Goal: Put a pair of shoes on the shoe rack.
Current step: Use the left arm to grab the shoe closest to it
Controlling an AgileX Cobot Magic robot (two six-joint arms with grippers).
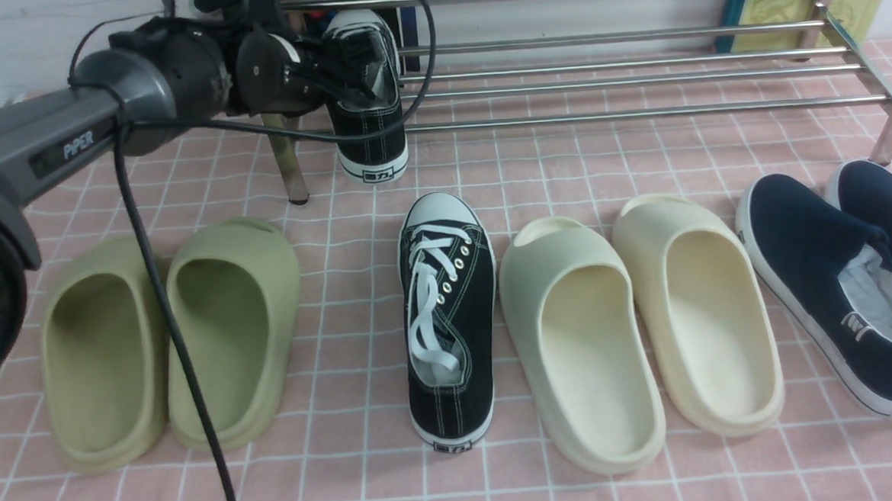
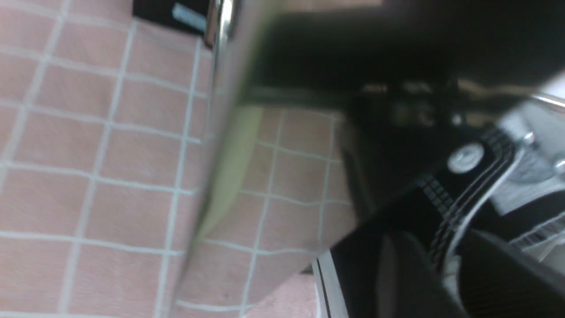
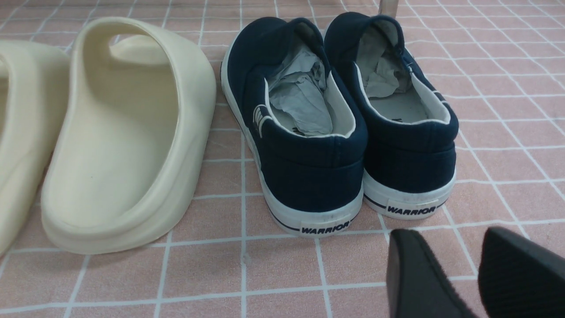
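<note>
Grey left arm (image 1: 28, 146) marked PIPER, with black cable (image 1: 167, 326); right claw (image 3: 450, 240) black, ribbed.

The left claw (image 1: 352, 68) merges black-on-black with the black sneaker (image 1: 374, 124) it meets, its jaws impossible to make out; its own wrist camera gives only a smear of dark shapes. The right claw (image 3: 446, 247) shows just two fingertips, the rest cut off at the frame edge. Of two pale slides ahead of it, the cream slide (image 3: 17, 132) farther from it is cropped.
</note>
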